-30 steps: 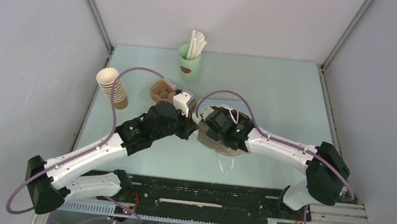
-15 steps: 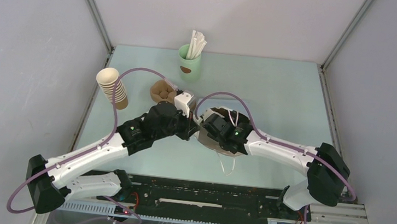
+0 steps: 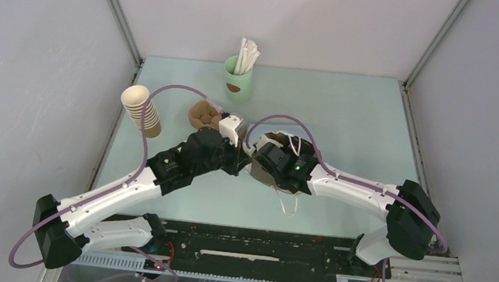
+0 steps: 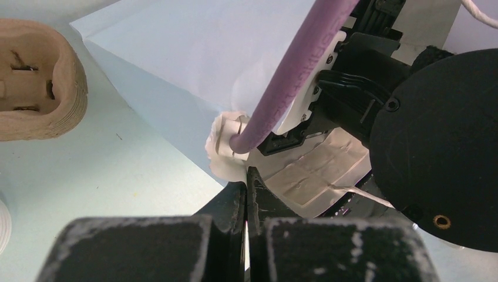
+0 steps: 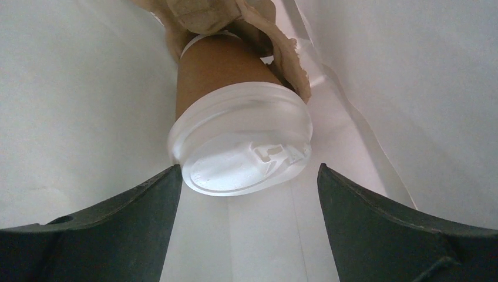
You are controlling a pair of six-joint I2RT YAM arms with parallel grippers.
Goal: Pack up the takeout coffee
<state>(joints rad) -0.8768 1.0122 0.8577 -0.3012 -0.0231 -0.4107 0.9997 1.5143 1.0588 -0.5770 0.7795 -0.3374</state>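
The takeout coffee (image 5: 232, 88), a brown paper cup under a white lid (image 5: 241, 147), lies inside the white paper bag (image 5: 76, 88), its base seated in a brown pulp holder (image 5: 205, 14). My right gripper (image 5: 249, 167) is inside the bag and open, one finger on each side just short of the lid, touching nothing. My left gripper (image 4: 246, 176) is shut on the bag's crumpled rim (image 4: 226, 150). In the top view the bag (image 3: 262, 177) lies mid-table, the right gripper (image 3: 274, 158) covers the cup, and the left gripper (image 3: 239, 159) sits at the bag's left edge.
A tall stack of nested brown cups (image 3: 143, 110) stands at the left. A mint-green cup with white sticks (image 3: 238, 75) is at the back. A brown pulp cup carrier (image 3: 202, 114) lies behind the left gripper. The bag's string handle (image 3: 286, 207) trails toward the near edge.
The right gripper has risen a little at the bag, staying open. The left arm has held still, pinching the rim.
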